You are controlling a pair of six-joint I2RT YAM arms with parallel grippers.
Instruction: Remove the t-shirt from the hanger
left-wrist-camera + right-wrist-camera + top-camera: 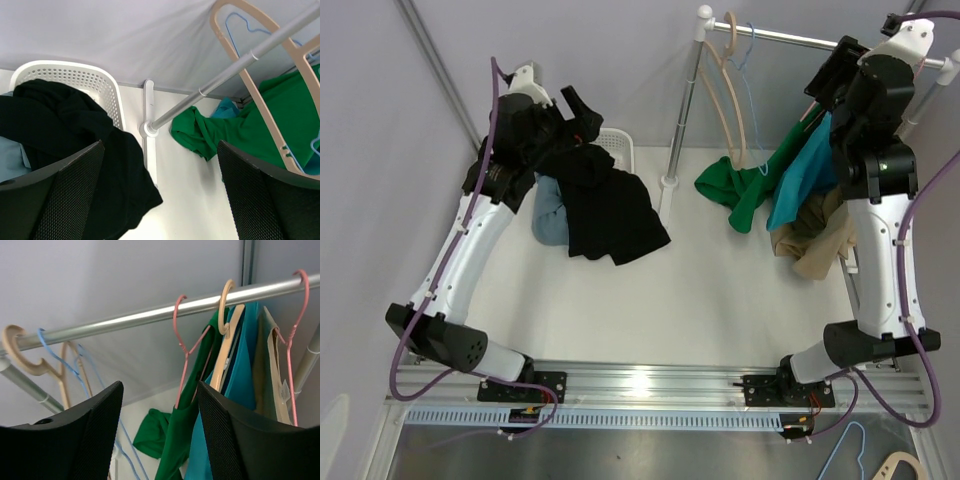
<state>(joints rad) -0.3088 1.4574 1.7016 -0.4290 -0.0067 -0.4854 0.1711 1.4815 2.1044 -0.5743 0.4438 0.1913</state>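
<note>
A green t-shirt (740, 185) hangs by one side from a pink wire hanger (182, 340) on the metal rail (790, 38). Its other end lies crumpled on the white table, also seen in the left wrist view (220, 132) and the right wrist view (190, 430). My right gripper (830, 75) is raised close to the rail, open and empty (160, 390), with the pink hanger just beyond its fingers. My left gripper (578, 112) is open and empty (160, 150), above a black t-shirt (605, 205) draped over the white basket (618, 145).
A teal shirt (805, 170) and a tan garment (820, 240) hang on hangers to the right of the green one. Empty wooden and blue hangers (730, 90) hang near the rack post (682, 110). A light blue garment (550, 215) lies in the basket.
</note>
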